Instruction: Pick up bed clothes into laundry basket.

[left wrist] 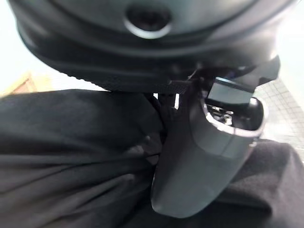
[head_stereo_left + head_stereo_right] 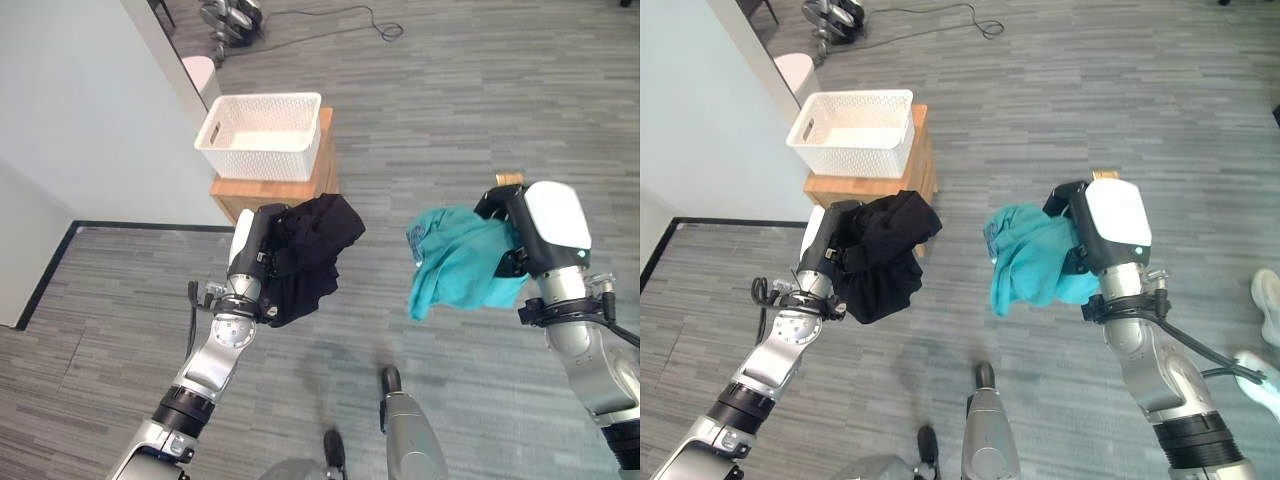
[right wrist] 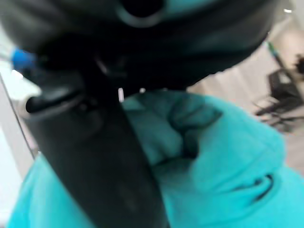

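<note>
The white laundry basket (image 2: 262, 135) stands open-topped on a wooden counter (image 2: 290, 185) at the far left, hard against the pale wall (image 2: 80, 130) on its left. The left robot hand (image 2: 262, 250), closed round a black garment (image 2: 310, 255), hangs just near of the counter. The right robot hand (image 2: 520, 235), clutching a teal garment (image 2: 455, 265), is well apart to the right over bare grey floor (image 2: 450, 110).

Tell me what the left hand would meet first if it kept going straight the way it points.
Probably the wooden stand under the white basket; the left hand, holding black cloth, points toward them. Depth is unclear.
</note>
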Available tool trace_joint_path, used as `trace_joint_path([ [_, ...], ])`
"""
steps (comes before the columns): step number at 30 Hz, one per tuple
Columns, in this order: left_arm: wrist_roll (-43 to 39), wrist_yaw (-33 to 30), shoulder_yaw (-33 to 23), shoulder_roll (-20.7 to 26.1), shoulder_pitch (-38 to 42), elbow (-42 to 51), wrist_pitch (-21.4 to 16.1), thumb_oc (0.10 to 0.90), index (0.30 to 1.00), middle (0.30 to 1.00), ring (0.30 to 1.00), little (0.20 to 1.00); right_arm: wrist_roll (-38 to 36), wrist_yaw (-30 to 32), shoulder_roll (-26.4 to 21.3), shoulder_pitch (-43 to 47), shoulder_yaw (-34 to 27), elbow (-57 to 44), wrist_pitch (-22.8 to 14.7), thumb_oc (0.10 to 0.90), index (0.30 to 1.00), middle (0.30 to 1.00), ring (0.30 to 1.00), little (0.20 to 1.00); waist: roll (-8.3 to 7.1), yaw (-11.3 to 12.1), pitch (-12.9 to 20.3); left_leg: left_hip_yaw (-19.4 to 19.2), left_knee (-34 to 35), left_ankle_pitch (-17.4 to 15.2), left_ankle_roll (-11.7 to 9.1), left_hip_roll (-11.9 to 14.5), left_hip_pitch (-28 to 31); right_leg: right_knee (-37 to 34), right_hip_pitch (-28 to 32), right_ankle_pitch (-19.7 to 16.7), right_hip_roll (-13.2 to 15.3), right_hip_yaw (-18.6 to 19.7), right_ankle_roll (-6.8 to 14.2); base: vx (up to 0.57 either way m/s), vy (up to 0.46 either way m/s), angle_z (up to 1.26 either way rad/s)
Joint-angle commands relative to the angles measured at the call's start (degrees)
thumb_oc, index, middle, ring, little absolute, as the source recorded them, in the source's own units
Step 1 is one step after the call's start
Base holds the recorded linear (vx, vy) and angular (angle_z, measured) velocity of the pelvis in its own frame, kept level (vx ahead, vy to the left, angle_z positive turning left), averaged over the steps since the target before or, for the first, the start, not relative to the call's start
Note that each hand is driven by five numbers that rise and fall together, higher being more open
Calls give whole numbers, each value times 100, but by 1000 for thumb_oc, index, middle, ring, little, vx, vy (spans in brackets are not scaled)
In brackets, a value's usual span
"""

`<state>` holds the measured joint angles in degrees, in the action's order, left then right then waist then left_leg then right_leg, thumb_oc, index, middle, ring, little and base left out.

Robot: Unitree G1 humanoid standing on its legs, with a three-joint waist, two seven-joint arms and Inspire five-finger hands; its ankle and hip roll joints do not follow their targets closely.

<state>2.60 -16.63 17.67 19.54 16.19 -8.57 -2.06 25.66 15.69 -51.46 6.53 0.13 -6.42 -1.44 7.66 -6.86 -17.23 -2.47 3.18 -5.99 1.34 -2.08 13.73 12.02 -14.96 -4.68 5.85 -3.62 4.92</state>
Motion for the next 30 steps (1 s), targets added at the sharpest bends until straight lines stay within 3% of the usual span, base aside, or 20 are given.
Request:
trace_joint_path([
  [1, 436, -259, -195, 246, 652, 301, -605, 400, 300, 300, 300, 300, -63, 358, -752, 814, -302, -109, -239, 400, 300, 300, 300, 300, -244, -33, 539, -170, -211, -23, -488, 333, 119, -1135, 842, 294, 87, 107, 441, 280, -266, 62],
  [2, 453, -268, -191, 289, 687, 245, -593, 400, 300, 300, 300, 300, -85, 319, -973, 957, -245, -106, -272, 400, 300, 300, 300, 300, -248, -3, 576, -148, -681, -86, -515, 407, 84, -1187, 1087, 318, 104, 75, 391, 176, -170, 42],
  [3, 453, -268, -197, 289, 692, 242, -593, 400, 300, 300, 300, 300, -88, 320, -975, 979, -229, -95, -274, 400, 300, 300, 300, 300, -237, -12, 583, -133, -702, -128, -512, 411, 81, -1218, 1112, 346, 101, 72, 401, 272, -306, 44],
  [4, 474, -267, -284, 467, 818, 98, -577, 400, 300, 300, 300, 300, -228, 219, -1318, 1225, -178, -99, -340, 400, 300, 300, 300, 300, -288, 27, 570, -214, -2191, 473, -733, 548, -384, -1340, 1583, 369, 127, -101, 218, 224, -341, 27],
  [5, 478, -287, -335, 565, 861, 107, -578, 400, 300, 300, 300, 300, -303, 191, -1484, 1296, -184, -122, -340, 400, 300, 300, 300, 300, -394, 66, 515, -271, -2993, 791, -839, 586, -740, -1421, 1798, 403, 185, -178, 126, 286, -461, 31],
  [6, 474, -319, -411, 693, 918, 91, -566, 400, 300, 300, 300, 300, -361, 147, -1577, 1430, -111, -150, -337, 400, 300, 300, 300, 300, -505, 110, 468, -405, -3745, 853, -914, 638, -1095, -1566, 2027, 464, 206, -247, 48, 226, -330, 23],
  [8, 473, -397, -517, 995, 1089, 9, -562, 400, 300, 300, 300, 300, -489, 44, -1809, 1599, 22, -209, -354, 400, 300, 300, 300, 300, -664, 206, 429, -966, -4131, 947, -960, 887, -1477, -1629, 2351, 606, 288, -384, -10, 206, -216, 11],
  [9, 464, -441, -531, 1126, 1234, -57, -559, 400, 300, 300, 300, 300, -544, 7, -1928, 1666, 93, -236, -366, 400, 300, 300, 300, 300, -687, 245, 411, -1200, -4058, 1016, -995, 1082, -1598, -1641, 2470, 668, 327, -444, -8, 224, -62, -7],
  [11, 410, -508, -617, 1422, 1527, -314, -543, 400, 300, 300, 300, 300, -799, -71, -2238, 1793, 173, -288, -451, 400, 300, 300, 300, 300, -604, 264, 429, -1521, -3219, 966, -962, 1336, -1661, -1659, 2644, 793, 326, -542, 72, 332, 66, 9],
  [12, 396, -565, -624, 1650, 1815, -511, -538, 400, 300, 300, 300, 300, -913, -178, -2569, 1940, 293, -309, -477, 400, 300, 300, 300, 300, -518, 244, 494, -1814, -2209, 928, -946, 1249, -1636, -1691, 2763, 901, 366, -635, 208, 294, 102, 17],
  [14, 387, -574, -630, 1751, 1872, -610, -517, 400, 300, 300, 300, 300, -929, -218, -2728, 1993, 340, -293, -482, 400, 300, 300, 300, 300, -469, 238, 525, -2003, -1773, 1016, -966, 1284, -1695, -1702, 2863, 953, 361, -696, 268, 240, 94, 11],
  [16, 383, -612, -654, 1944, 2018, -711, -517, 400, 300, 300, 300, 300, -957, -259, -3058, 2112, 402, -293, -489, 400, 300, 300, 300, 300, -349, 177, 598, -2443, -894, 1476, -1089, 1407, -1635, -1702, 3032, 1093, 394, -873, 373, 296, 125, 11],
  [18, 420, -615, -736, 2148, 2064, -738, -500, 400, 300, 300, 300, 300, -948, -362, -3253, 2085, 344, -325, -473, 400, 300, 300, 300, 300, -250, 134, 709, -2633, -495, 1565, -1110, 1521, -1512, -1670, 3152, 1152, 472, -1046, 443, 310, 111, 6],
  [21, 441, -601, -768, 2403, 2037, -574, -531, 400, 300, 300, 300, 300, -917, -391, -3391, 1869, 68, -259, -417, 400, 300, 300, 300, 300, -193, 78, 940, -2559, -118, 1546, -1006, 1224, -1229, -1452, 3400, 1209, 726, -1229, 604, 327, 150, 19],
  [23, 573, -572, -686, 2565, 2207, -490, -499, 400, 300, 300, 300, 300, -851, -440, -3443, 1853, 15, -173, -346, 400, 300, 300, 300, 300, -236, 152, 1065, -2618, -20, 1417, -866, 1049, -1087, -952, 3342, 1217, 918, -1278, 670, 216, 127, 24],
  [24, 575, -573, -680, 2571, 2220, -492, -494, 400, 300, 300, 300, 300, -850, -440, -3438, 1857, 10, -170, -345, 400, 300, 300, 300, 300, -233, 164, 1060, -2636, -26, 1429, -847, 1056, -1103, -931, 3309, 1203, 919, -1264, 674, 244, 127, 7],
  [27, 685, -615, -464, 2790, 2526, -383, -469, 400, 300, 300, 300, 300, -741, -396, -3551, 2293, 120, -17, -286, 400, 300, 300, 300, 300, -440, 201, 1023, -2451, 48, 1063, -591, 731, -806, 492, 2801, 687, 1247, -1072, 950, 203, 130, 47],
  [30, 733, -641, -534, 2939, 2607, -220, -479, 400, 300, 300, 300, 300, -689, -429, -3605, 2973, 567, 85, -259, 400, 300, 300, 300, 300, -518, 263, 937, -2309, 78, 869, -495, 670, -668, 992, 2188, 622, 1278, -793, 931, 143, 35, 62],
])
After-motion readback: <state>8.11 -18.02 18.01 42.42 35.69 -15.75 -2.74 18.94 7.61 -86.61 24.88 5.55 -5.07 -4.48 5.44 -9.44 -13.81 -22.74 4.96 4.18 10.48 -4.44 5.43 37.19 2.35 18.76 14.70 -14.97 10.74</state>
